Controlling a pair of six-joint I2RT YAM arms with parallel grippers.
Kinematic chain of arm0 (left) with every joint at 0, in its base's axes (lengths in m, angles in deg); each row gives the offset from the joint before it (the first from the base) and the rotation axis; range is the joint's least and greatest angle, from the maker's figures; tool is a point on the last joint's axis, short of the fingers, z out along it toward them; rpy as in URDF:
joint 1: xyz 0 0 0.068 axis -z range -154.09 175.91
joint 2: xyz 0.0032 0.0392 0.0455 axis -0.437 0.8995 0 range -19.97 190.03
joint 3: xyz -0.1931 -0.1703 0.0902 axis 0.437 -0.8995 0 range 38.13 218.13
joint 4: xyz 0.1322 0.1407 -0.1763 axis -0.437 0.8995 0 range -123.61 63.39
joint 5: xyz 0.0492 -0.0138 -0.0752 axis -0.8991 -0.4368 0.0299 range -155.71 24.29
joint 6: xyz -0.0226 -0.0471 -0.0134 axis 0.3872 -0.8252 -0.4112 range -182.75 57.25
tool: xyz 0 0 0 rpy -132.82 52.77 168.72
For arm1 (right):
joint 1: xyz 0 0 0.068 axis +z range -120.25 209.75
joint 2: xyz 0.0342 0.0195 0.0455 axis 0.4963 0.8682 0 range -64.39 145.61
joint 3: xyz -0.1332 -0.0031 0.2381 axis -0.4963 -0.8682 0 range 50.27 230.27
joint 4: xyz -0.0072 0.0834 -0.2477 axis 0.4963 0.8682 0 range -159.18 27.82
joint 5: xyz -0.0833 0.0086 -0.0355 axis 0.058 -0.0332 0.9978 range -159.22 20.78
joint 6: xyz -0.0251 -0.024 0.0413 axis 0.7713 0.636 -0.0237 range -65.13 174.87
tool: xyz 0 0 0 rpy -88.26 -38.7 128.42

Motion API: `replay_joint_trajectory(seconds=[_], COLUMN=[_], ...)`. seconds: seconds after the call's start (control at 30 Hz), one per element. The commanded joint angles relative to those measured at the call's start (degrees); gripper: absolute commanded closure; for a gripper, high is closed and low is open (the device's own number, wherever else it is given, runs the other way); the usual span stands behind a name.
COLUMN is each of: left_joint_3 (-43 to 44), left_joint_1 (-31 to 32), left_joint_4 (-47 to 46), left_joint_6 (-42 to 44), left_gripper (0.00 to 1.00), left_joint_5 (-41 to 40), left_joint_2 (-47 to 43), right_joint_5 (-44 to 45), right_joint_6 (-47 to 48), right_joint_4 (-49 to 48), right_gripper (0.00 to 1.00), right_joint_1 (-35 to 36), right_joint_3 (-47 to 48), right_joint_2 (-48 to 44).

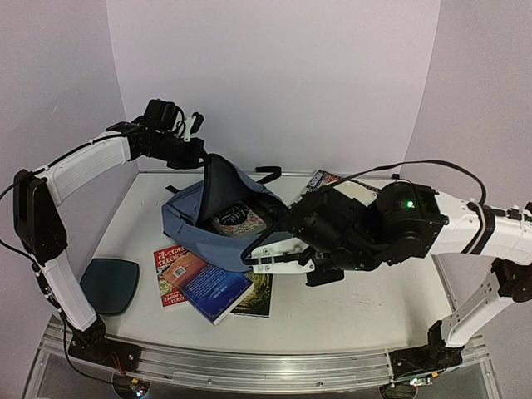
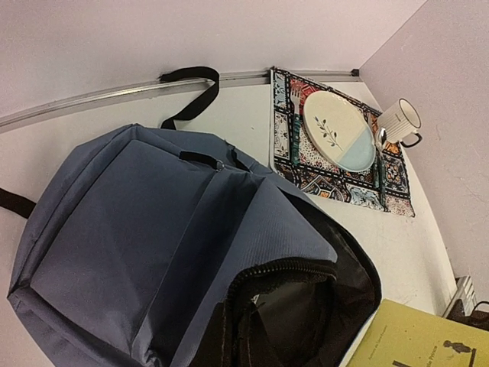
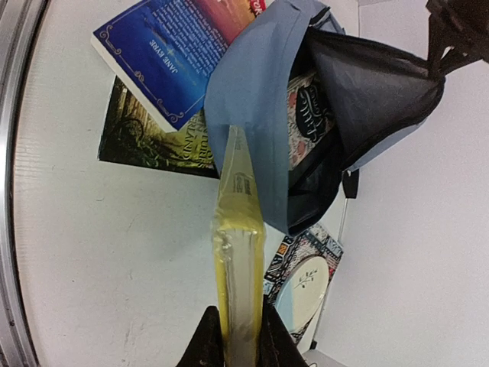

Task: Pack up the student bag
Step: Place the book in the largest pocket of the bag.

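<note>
Right gripper [image 3: 239, 327] is clamping tight on the spine end of a yellow book [image 3: 238, 245], holding it edge-up, far end just overlapping the student bag's [image 3: 248, 84] blue rim at the open mouth. In the top view these fingers are hiding behind the right wrist, and the yellow book is hard to make out there.

Left gripper [image 1: 199, 150] is closed, pinching the top edge of the bag's opening and holding it lifted into a peak. Its own wrist camera is showing no fingers, but bag fabric, the dark lining and a yellow book corner cut off at lower right.

The bag is lying mid-table, left of center, mouth facing right. A patterned book [image 3: 307, 115] is sitting inside, partly covered by the rim.

Near the bag, three books are overlapping on the table [image 1: 357, 307]: a blue book [image 1: 214, 287] on top, a red book [image 1: 166, 270] left of it, a dark-cover book [image 1: 259, 293] right of it, its title unreadable. A teal pad [image 1: 108, 284] is lying at the near left.

At far right a placemat [image 2: 336, 157] is carrying a plate [image 2: 338, 131], with a mug [image 2: 399, 121] just beside; the right arm is hiding most of this from above.

Walls are boxing in the left, far and right sides. Bare table is showing near right.
</note>
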Motion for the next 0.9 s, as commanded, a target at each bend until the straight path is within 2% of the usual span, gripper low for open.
replay_joint_trajectory(seconds=[0.0, 0.23, 0.33, 0.5, 0.73, 0.87], left_joint_3=[3.11, 3.04, 3.58, 4.44, 4.71, 4.76], left_joint_1=[-0.45, -0.45, -0.44, -0.45, -0.44, -0.45], left_joint_4=[-0.38, 0.37, 0.52, 1.15, 1.35, 1.47], left_joint_6=[2.3, 3.62, 4.54, 5.04, 4.86, 5.01], left_gripper=[1.0, 1.0, 1.0, 1.0, 1.0, 1.0], left_joint_5=[1.6, 4.91, 7.99, 11.63, 15.28, 15.9], left_joint_2=[-1.02, -2.06, -2.59, -3.16, -4.06, -4.75], right_joint_5=[3.5, 3.39, 2.95, -0.31, -2.6, -3.09], right_joint_6=[10.39, 22.67, 24.8, 28.2, 32.28, 33.5], right_joint_4=[1.85, -5.86, -10.89, -25.37, -41.24, -45.95], right_gripper=[1.0, 1.0, 1.0, 1.0, 1.0, 1.0], right_joint_1=[0.23, -1.15, -3.9, -8.2, -11.02, -11.78], right_joint_3=[8.62, 8.87, 7.14, 1.71, -2.12, -1.51], right_joint_2=[-0.45, 1.67, 4.07, 6.97, 12.89, 15.69])
